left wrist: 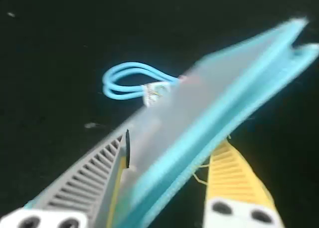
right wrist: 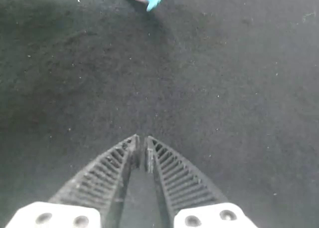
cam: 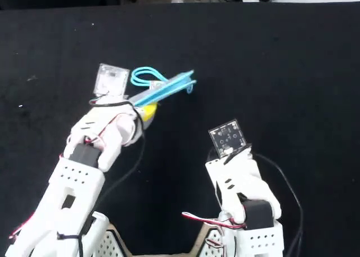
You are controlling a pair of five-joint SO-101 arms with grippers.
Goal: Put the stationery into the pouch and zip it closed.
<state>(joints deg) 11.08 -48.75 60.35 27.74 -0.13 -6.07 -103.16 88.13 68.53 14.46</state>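
Opening around pouch [cam: 169, 87] at one end, left jaws; right jaws tips together, holding nothing.

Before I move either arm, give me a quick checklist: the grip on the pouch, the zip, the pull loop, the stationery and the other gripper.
1. Left gripper shut on the pouch: no, it is opening.
2. Blue loop free, touched by neither gripper: ok.
3. Zip fully closed: cannot tell.
4. Stationery inside the pouch: cannot tell.
5. Right gripper shut and empty, over the table, apart from the pouch: ok.
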